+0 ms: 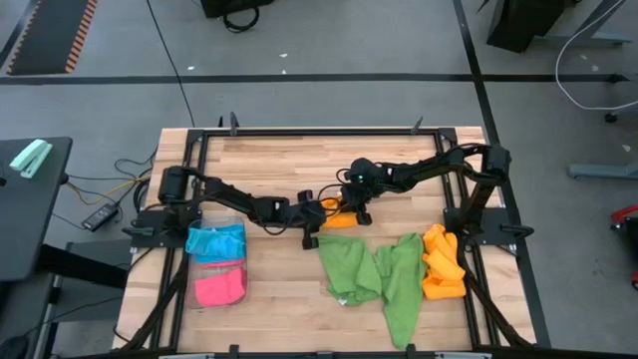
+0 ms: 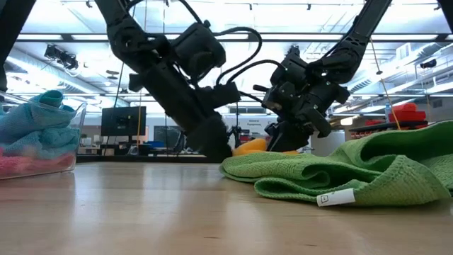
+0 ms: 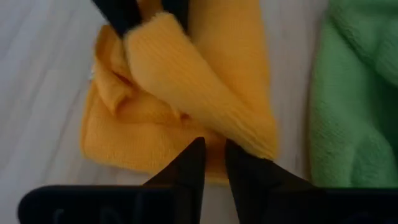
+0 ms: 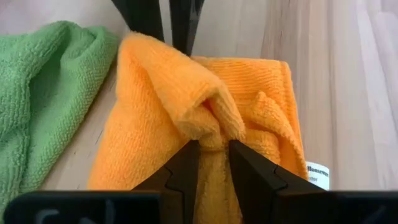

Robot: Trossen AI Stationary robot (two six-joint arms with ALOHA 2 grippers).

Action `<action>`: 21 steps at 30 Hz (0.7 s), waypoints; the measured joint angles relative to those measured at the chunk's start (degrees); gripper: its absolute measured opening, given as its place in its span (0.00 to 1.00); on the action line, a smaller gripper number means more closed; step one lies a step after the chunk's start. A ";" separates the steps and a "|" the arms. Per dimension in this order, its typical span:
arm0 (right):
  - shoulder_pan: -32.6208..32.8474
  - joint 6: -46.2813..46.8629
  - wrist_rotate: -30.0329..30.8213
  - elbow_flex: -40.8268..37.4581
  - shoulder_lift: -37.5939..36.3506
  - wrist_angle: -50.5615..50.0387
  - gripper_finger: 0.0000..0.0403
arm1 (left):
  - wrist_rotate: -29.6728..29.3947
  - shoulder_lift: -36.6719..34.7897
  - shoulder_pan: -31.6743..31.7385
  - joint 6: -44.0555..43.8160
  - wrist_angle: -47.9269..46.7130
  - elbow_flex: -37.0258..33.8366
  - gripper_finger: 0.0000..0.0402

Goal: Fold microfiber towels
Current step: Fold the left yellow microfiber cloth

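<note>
At mid-desk (image 1: pixel 269 289), an orange towel (image 4: pixel 205 124) lies crumpled between both claws. The right claw (image 4: pixel 214 165) pinches a raised fold of it. The left claw (image 3: pixel 214 163) is nearly closed on the opposite edge; whether it grips cannot be told. Green towels (image 1: pixel 374 274) lie just beside; more orange ones (image 1: pixel 442 264) farther right. A tray (image 1: pixel 217 269) at left holds blue and pink towels.

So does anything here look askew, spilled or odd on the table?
Nothing damaged or spilled. The orange towel at mid-table is bunched unevenly, pinched by the right gripper, with the left gripper still closing. Two green towels lie rumpled, unfolded, beside an orange pile. Blue and pink ones sit in the clear tray.
</note>
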 joint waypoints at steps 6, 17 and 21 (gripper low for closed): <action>0.15 0.66 0.02 0.00 0.00 0.22 0.25 | 0.75 -3.20 -0.68 0.20 -3.68 0.02 0.16; 0.28 2.97 0.02 0.79 -0.31 -0.76 0.25 | 0.63 -6.65 -0.74 -1.96 -9.17 0.02 0.15; 0.69 3.21 0.08 1.41 -0.61 -0.82 0.25 | 0.54 -4.50 -0.74 -3.05 -7.43 -0.08 0.14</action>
